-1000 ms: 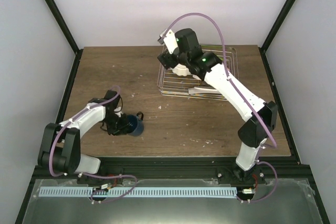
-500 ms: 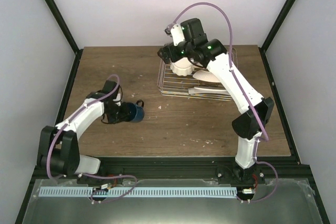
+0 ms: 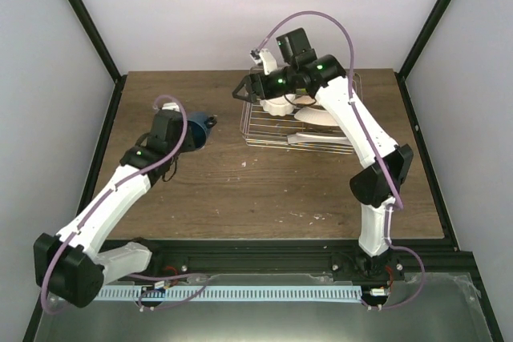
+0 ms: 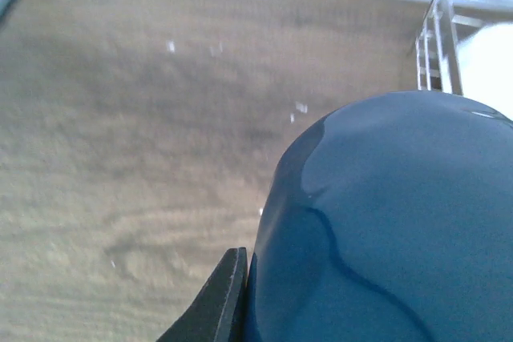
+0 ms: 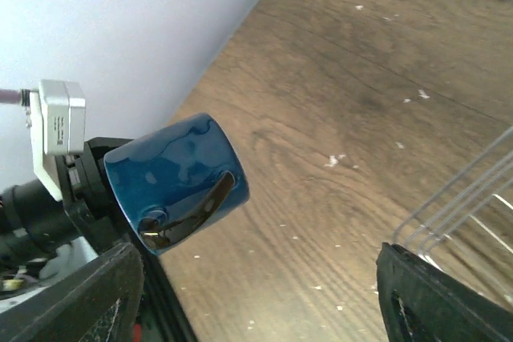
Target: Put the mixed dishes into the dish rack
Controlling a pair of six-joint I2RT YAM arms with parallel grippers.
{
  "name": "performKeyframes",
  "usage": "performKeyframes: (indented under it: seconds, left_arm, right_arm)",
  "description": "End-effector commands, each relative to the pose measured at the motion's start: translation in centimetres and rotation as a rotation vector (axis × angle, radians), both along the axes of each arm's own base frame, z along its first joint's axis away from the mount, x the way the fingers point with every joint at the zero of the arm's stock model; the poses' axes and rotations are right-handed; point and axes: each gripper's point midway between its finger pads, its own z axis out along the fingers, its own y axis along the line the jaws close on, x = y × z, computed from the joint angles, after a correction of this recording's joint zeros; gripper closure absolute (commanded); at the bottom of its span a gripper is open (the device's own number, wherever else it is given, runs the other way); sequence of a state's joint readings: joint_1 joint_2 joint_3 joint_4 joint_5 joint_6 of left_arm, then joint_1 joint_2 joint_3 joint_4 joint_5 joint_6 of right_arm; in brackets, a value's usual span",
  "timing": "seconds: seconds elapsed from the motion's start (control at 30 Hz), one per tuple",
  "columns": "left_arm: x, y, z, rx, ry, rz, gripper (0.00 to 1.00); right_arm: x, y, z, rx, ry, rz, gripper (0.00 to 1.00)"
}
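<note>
My left gripper [image 3: 183, 135] is shut on the dark blue mug [image 3: 195, 131] and holds it tilted above the table, left of the dish rack [image 3: 345, 94]. In the left wrist view the mug [image 4: 385, 222] fills the lower right, with one finger [image 4: 218, 298] against its side. My right gripper [image 3: 245, 89] is open and empty at the rack's left edge, facing the mug [image 5: 172, 174]. The small white bowl [image 3: 280, 106] sits in the rack. A pale plate [image 3: 314, 118] and a white flat plate [image 3: 322, 139] also lie in it. I see no lime-green plate.
The rack's wire corner shows in the left wrist view [image 4: 437, 46] and in the right wrist view [image 5: 457, 210]. The wooden table [image 3: 264, 190] has black frame posts at its back corners and white walls behind.
My left gripper has lifted the mug off the table and carried it up and toward the back of the table. My right gripper has stayed near the bowl, at the rack's left edge.
</note>
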State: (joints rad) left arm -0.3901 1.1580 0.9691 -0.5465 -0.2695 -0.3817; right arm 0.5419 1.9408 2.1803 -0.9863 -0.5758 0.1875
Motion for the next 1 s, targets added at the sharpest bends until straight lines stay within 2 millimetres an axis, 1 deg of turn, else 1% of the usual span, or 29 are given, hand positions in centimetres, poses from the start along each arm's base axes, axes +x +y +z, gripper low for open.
performKeyframes:
  seconds: [0.0,0.03,0.1,0.23,0.33,0.47,0.6,0.7,0.8,0.87,0.9,0.97]
  left_arm:
    - [1.5,0.9,7.9,0.124,-0.389,0.057,1.0]
    - [1.2,0.7,8.4,0.142,-0.426,0.047,1.0]
    - [0.6,0.7,8.5,0.173,-0.459,0.047,1.0]
    - [-0.3,0.4,9.5,0.235,-0.541,0.039,1.0]
    - [-0.6,-0.1,10.5,0.306,-0.6,0.022,1.0]
    - [-0.7,-0.3,11.7,0.324,-0.652,0.033,1.0]
    - [-0.8,-0.8,14.1,0.341,-0.726,0.03,1.0]
    - [-0.8,-1.7,15.6,0.339,-0.759,0.004,1.0]
    - [-0.7,-2.5,16.3,0.322,-0.783,-0.021,1.0]
    - [-0.6,-3.1,16.4,0.318,-0.79,-0.033,1.0]
    - [-0.6,-3.3,16.4,0.317,-0.794,-0.036,1.0]
    - [-0.6,-3.7,16.5,0.306,-0.799,-0.044,1.0]
  right_arm:
    - [-1.0,-0.4,3.6,0.159,0.115,0.045,0.21]
    - [-1.0,-0.5,3.8,0.184,0.138,0.053,0.21]
    - [-1.3,-0.3,4.1,0.228,0.184,0.077,0.22]
    - [-2.2,0.5,4.7,0.32,0.283,0.163,0.25]
    - [-2.9,1.0,4.1,0.355,0.362,0.214,0.25]
    - [-3.3,1.2,3.4,0.368,0.417,0.248,0.25]
    - [-3.6,1.2,1.7,0.362,0.48,0.25,0.26]
    - [-3.5,1.3,0.6,0.349,0.491,0.242,0.27]
    - [-3.0,1.5,0.4,0.358,0.491,0.247,0.27]
    - [-2.7,1.8,0.1,0.371,0.508,0.259,0.27]
    - [-2.6,2.0,0.7,0.383,0.498,0.271,0.28]
    - [-2.4,2.2,1.0,0.394,0.492,0.281,0.29]
